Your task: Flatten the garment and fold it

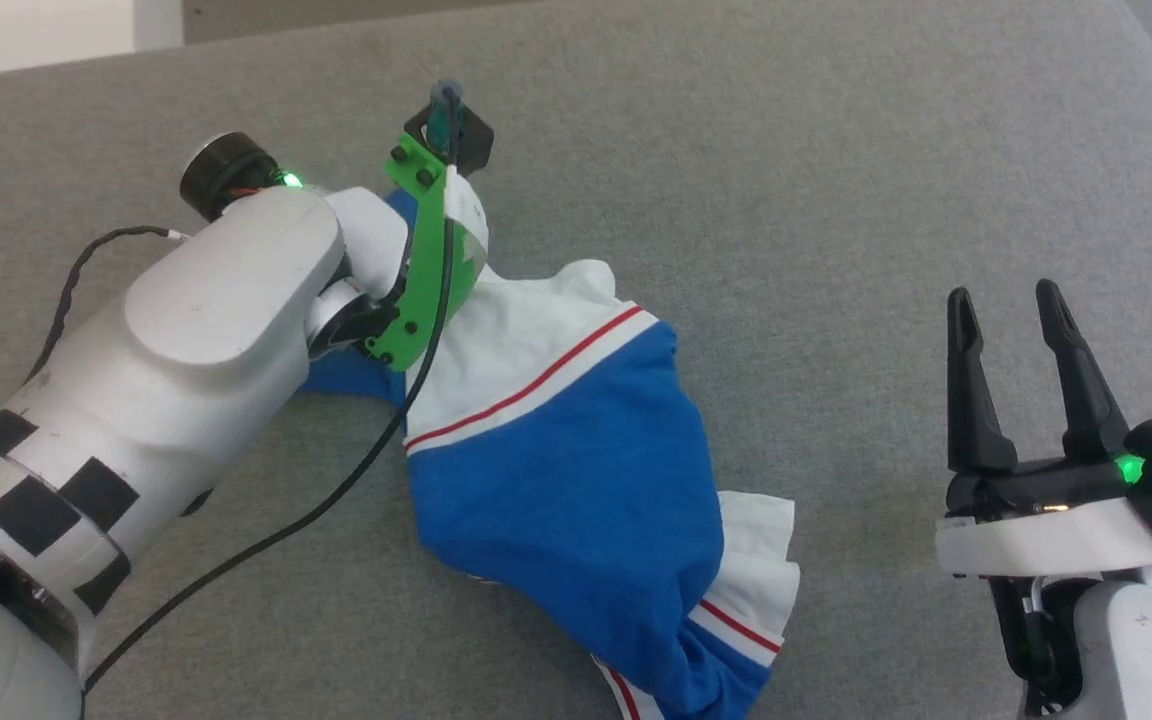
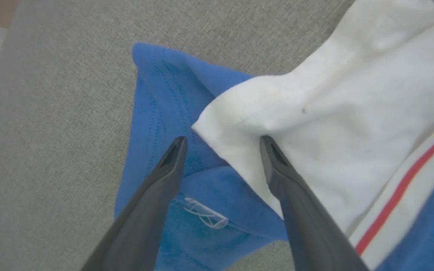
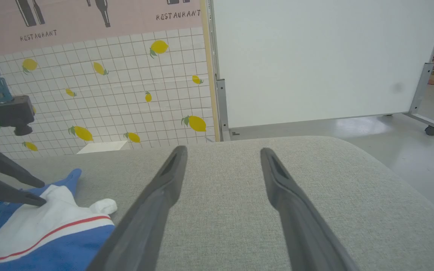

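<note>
Head view looks steeply down from above on the grey fabric-covered table (image 1: 786,150). Left wrist view faces down along the left hand (image 2: 222,138), close over the crumpled blue-and-white jersey T-shirt with red-striped trim (image 2: 315,113). Right wrist view looks low and nearly level across the table past the right hand (image 3: 222,148); all three share the shirt's white sleeve.

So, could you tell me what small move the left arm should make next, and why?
Probably shut the left gripper on the white sleeve corner: its open fingers straddle that fold, the garment lies bunched, and the right gripper stands open, apart from it.
</note>
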{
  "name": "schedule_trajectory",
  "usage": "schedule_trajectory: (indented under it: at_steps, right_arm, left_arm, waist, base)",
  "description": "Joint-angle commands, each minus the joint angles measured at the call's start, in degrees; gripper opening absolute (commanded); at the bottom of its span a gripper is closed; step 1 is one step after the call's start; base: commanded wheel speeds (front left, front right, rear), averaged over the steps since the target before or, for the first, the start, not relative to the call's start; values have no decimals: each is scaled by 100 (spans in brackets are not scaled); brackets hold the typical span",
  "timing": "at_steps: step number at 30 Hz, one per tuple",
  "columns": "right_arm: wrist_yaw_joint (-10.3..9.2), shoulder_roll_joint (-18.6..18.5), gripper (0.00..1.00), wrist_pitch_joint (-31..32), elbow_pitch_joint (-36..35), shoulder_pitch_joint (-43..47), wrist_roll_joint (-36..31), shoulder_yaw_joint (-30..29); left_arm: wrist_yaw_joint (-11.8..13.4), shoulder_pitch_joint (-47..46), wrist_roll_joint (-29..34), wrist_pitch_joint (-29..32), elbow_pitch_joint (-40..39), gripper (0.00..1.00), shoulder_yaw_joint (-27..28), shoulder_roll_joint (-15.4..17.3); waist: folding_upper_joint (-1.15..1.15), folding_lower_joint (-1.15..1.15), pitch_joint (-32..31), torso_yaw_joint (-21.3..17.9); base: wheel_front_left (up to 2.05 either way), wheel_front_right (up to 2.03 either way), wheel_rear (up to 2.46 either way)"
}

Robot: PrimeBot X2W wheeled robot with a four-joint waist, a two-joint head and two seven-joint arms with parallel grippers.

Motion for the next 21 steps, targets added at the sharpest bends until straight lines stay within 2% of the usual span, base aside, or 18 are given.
schedule_trajectory:
  at_steps: [1,3,4,5,8,12,17,21]
  right_arm:
    - [-9,1,100,-33,-23,-120,42,21]
    - [-9,1,100,-33,-24,-154,57,31]
    - [-9,1,100,-33,-21,-162,62,31]
    - [-9,1,100,-33,-17,-170,66,27]
    - [-9,1,100,-33,6,-163,64,-12]
    - [-9,1,100,-33,44,-100,30,-68]
    - [-9,1,100,-33,70,60,-78,-113]
    - [-9,1,100,-33,77,217,-185,-210]
  left_arm:
    - [-12,-107,-91,62,3,100,-135,88]
    - [-12,-108,-41,153,-27,100,-281,141]
    - [-12,-82,-23,213,-69,70,-320,165]
    - [-12,-39,-12,253,-130,0,-348,197]
    - [-12,64,-51,210,-305,0,-374,276]
    - [-12,133,-94,-332,-579,0,-380,480]
    - [-12,317,-460,-1799,-898,0,-174,946]
    - [30,770,-811,-2629,-1027,0,193,1367]
  waist:
    - [0,-1,310,-247]
    - [0,-1,354,-269]
    - [0,-1,364,-274]
    - [0,-1,375,-276]
    - [0,-1,333,-231]
    - [0,-1,129,-79]
    - [0,-1,-274,232]
    - [0,-1,-544,617]
  base:
    - [0,0,0]
    - [0,0,0]
    - [0,0,0]
    - [0,0,0]
    - [0,0,0]
    - [0,0,0]
    - [0,0,0]
    - [0,0,0]
